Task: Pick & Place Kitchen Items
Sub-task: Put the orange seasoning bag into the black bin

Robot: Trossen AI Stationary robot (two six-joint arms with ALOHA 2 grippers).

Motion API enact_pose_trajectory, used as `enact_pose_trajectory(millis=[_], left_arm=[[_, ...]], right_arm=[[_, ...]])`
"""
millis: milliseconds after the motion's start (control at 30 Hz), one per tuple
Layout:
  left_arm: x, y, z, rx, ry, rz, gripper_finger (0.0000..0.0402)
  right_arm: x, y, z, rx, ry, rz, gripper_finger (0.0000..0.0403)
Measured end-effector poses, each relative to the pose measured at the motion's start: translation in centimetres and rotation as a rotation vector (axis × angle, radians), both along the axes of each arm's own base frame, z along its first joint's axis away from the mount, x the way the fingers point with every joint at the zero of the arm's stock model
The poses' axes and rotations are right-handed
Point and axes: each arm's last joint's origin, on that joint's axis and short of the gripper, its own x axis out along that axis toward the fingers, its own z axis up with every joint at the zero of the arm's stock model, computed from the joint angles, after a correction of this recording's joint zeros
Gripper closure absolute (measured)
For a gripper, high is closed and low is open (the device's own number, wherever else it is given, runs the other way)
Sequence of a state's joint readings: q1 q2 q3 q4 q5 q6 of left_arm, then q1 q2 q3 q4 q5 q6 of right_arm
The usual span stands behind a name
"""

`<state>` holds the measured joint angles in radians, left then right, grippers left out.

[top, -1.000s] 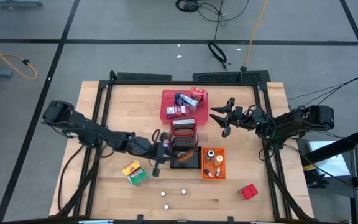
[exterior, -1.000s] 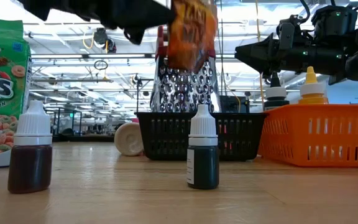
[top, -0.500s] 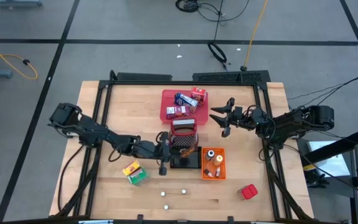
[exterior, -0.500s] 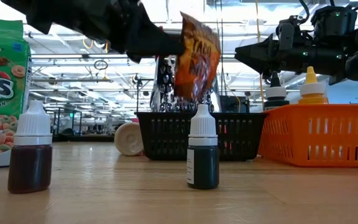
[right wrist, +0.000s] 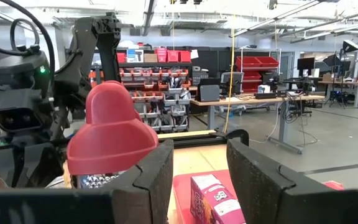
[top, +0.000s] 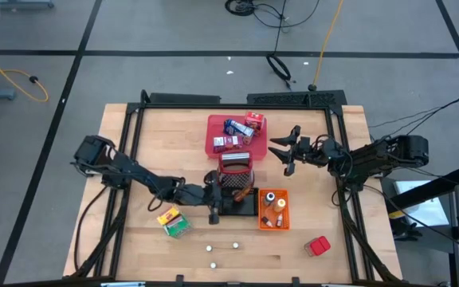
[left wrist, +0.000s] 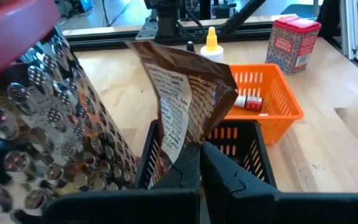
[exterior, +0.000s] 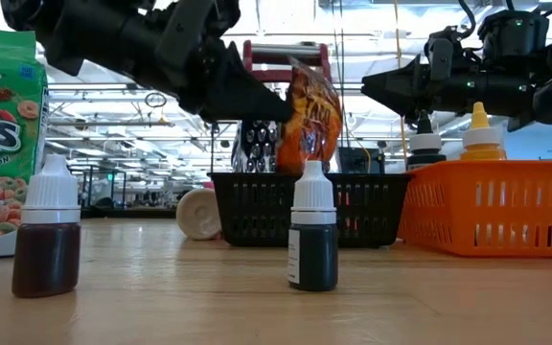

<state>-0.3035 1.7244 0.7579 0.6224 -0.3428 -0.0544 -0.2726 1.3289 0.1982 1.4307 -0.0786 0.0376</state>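
My left gripper (top: 213, 196) is shut on an orange-brown snack pouch (exterior: 310, 119), which hangs over the black wire basket (top: 238, 205) at the table's middle. A metal grater with a red handle (top: 236, 167) stands just behind that basket. My right gripper (top: 287, 151) hovers open to the right of the red tray (top: 213, 134), with nothing between its fingers. A yellow-green box (top: 172, 221) and a red box (top: 318, 245) lie on the table. Small dark bottles (exterior: 312, 240) stand near the front edge. My left gripper pinches the pouch's edge (left wrist: 186, 147) between its two fingers (left wrist: 219, 167). The fingers come from the table's left, slanting a little downward. The pouch is lifted clear and tilted, and its lower end (exterior: 307, 165) is about level with the basket's rim.
The orange bin (top: 273, 209) with bottles stands right beside the basket. Several small boxes (top: 242, 127) lie in the red tray behind it. A green cereal box (exterior: 3, 125) shows at the low view's left. A black frame (top: 237, 100) borders the table's far edge.
My left gripper has gone down and toward the basket, tipping a little, and has stayed shut on the pouch. The pouch has sunk from in front of the grater's upper part to the level of the basket's rim and now leans more.
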Motion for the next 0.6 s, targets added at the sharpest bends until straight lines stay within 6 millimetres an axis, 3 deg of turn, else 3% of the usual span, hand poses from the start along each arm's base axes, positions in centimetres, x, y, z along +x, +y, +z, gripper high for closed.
enact_pose_trajectory(millis=[400,600], left_arm=[[0.1,-0.01,-0.14,-0.021,-0.007,0.006,0.0398],[0.09,0.0,-0.17,-0.027,-0.004,0.008,0.0366]], right_arm=[[0.0,0.0,-0.01,0.0,0.001,0.0,0.0261],[0.0,0.0,-0.01,0.0,0.001,0.0,0.0261]])
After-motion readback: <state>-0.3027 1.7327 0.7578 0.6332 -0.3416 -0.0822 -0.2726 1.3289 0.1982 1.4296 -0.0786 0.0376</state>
